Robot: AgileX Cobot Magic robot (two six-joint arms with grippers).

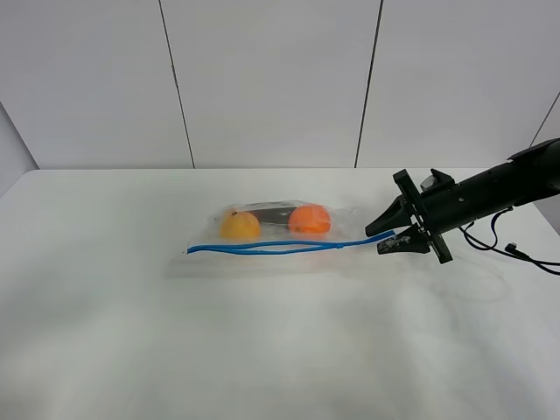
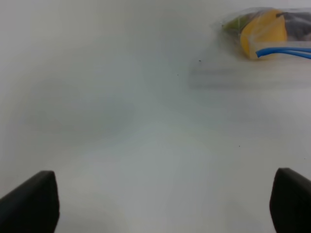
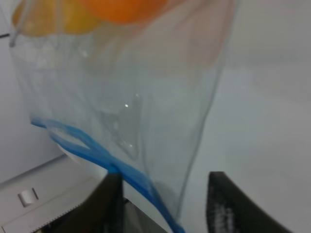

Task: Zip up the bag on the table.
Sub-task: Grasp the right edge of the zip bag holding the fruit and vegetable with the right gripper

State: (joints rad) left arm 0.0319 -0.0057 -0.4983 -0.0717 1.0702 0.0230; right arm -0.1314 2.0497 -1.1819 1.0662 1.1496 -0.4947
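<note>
The clear bag (image 1: 271, 229) lies flat in the middle of the white table (image 1: 262, 350). A yellow-orange fruit (image 1: 239, 227), an orange fruit (image 1: 309, 220) and a dark object (image 1: 271, 213) show through it. Its blue zipper strip (image 1: 262, 248) runs along the near edge and gapes in the middle. My right gripper (image 1: 389, 236) is at the strip's right end, jaws apart with the strip between them; the right wrist view shows the strip (image 3: 92, 150) passing between the fingers (image 3: 226, 204). My left gripper (image 2: 165, 204) is open and empty over bare table, with the bag's left end (image 2: 267, 29) far ahead of it.
The right arm (image 1: 490, 188) reaches in from the right edge, with a black cable (image 1: 516, 252) lying on the table below it. A white panelled wall (image 1: 271, 79) stands behind the table. The left arm does not show in the exterior view.
</note>
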